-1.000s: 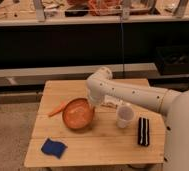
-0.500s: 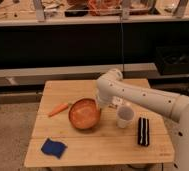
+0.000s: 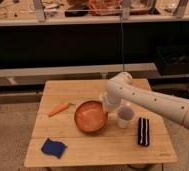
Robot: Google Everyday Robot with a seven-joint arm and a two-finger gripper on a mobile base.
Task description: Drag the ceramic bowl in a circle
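Observation:
The ceramic bowl (image 3: 90, 117), wide, shallow and glossy orange-brown, sits near the middle of the wooden table (image 3: 88, 158). My white arm reaches in from the right and bends down to the bowl's right rim. The gripper (image 3: 107, 107) is shut on that rim, between the bowl and the small white cup (image 3: 124, 116). The bowl's inside is open to view and holds nothing.
An orange carrot (image 3: 59, 108) lies left of the bowl. A blue sponge (image 3: 54, 148) rests at the front left. A black striped packet (image 3: 144, 131) lies right of the cup. Dark shelving with clutter runs behind the table.
The bowl has slid to the right across the table along with the gripper, away from the carrot and closer to the white cup. The arm's elbow has swung right.

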